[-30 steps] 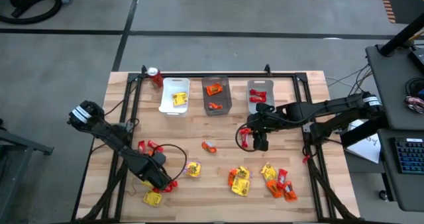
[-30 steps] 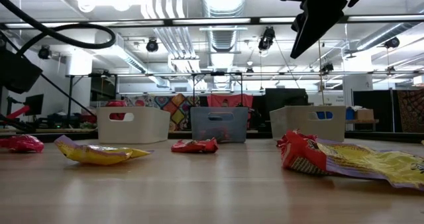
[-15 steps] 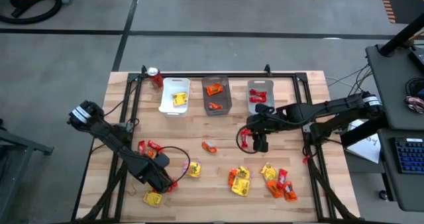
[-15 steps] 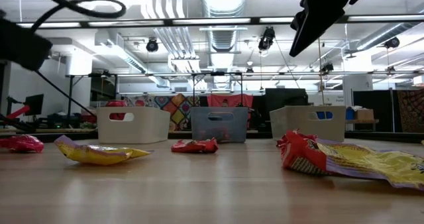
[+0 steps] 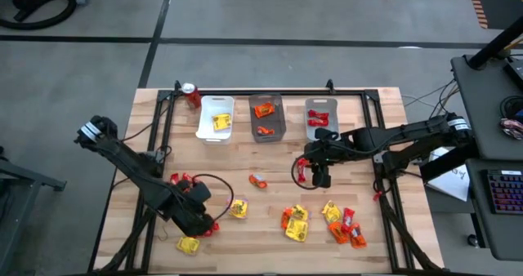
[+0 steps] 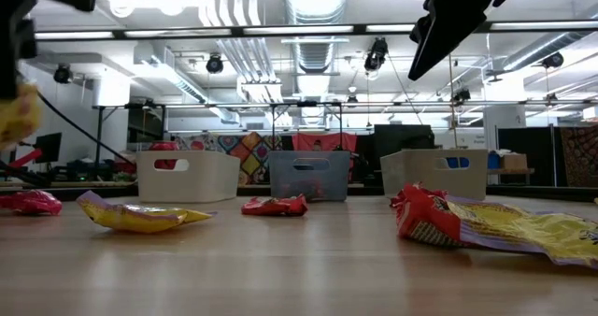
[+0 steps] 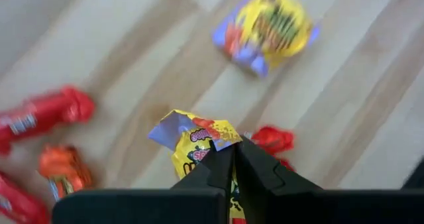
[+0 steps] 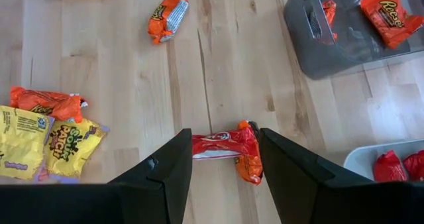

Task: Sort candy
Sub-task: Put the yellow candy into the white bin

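Wooden table carries three far-edge bins with only a few sorted candies, most still scattered near, while the left gripper pinches a yellow packet and the right gripper straddles a red packet, jaws partly open.

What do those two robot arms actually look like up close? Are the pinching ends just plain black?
Both arms are dark, slender and jointed. The left arm has a pale block at its outer end and a black cable looping beside its wrist. The right arm is black with a pale band at its outer end. The left gripper has narrow, tapering matte-black fingers; the right gripper has broader, smooth black fingers with slanted inner faces. No markings show.
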### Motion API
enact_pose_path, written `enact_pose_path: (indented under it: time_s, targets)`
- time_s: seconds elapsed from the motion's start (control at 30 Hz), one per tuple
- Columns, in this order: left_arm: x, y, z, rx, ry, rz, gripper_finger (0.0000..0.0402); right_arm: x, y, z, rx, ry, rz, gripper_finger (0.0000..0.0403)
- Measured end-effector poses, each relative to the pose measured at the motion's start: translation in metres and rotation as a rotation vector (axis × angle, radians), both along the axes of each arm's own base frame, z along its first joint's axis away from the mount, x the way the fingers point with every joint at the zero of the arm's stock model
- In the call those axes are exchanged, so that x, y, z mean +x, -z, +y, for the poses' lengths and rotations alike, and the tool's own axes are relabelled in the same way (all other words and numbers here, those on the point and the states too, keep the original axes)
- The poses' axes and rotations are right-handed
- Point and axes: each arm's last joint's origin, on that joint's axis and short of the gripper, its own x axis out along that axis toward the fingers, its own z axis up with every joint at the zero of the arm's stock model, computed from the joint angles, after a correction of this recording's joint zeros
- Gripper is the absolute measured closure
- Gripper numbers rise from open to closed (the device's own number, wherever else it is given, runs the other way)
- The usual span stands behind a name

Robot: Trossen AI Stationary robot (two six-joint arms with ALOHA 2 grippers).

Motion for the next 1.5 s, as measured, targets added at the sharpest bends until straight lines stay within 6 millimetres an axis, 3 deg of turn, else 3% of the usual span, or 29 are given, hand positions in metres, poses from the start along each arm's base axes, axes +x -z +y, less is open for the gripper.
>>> enact_pose_path:
  time_s: [0.23, 0.47, 0.67, 0.83, 1.13, 1.33, 1.5]
  targets:
    - [-0.008, -0.023, 0.014, 0.026, 0.014, -0.127, 0.0401, 0.000, 0.000, 0.001, 0.000, -0.002, 0.000, 0.0236]
    - [-0.011, -0.031, 0.020, 0.062, 0.022, -0.184, 0.0401, 0.000, 0.000, 0.001, 0.000, -0.002, -0.003, 0.0236]
    - [-0.003, -0.041, 0.046, 0.142, 0.022, -0.227, 0.0401, 0.000, 0.000, 0.001, -0.002, -0.006, -0.003, 0.0236]
    - [0.004, -0.054, 0.088, 0.247, 0.034, -0.234, 0.0401, 0.000, 0.000, 0.001, -0.003, -0.007, -0.003, 0.0236]
    - [0.001, -0.069, 0.189, 0.436, -0.039, -0.151, 0.0401, 0.000, 0.000, 0.001, -0.003, -0.007, -0.005, 0.0236]
    - [0.011, -0.062, 0.252, 0.428, -0.032, -0.162, 0.0401, 0.002, -0.001, 0.001, -0.002, -0.007, -0.019, 0.0236]
    - [0.009, -0.039, 0.297, 0.374, -0.081, -0.057, 0.0401, 0.002, -0.001, 0.001, -0.002, -0.007, -0.021, 0.0236]
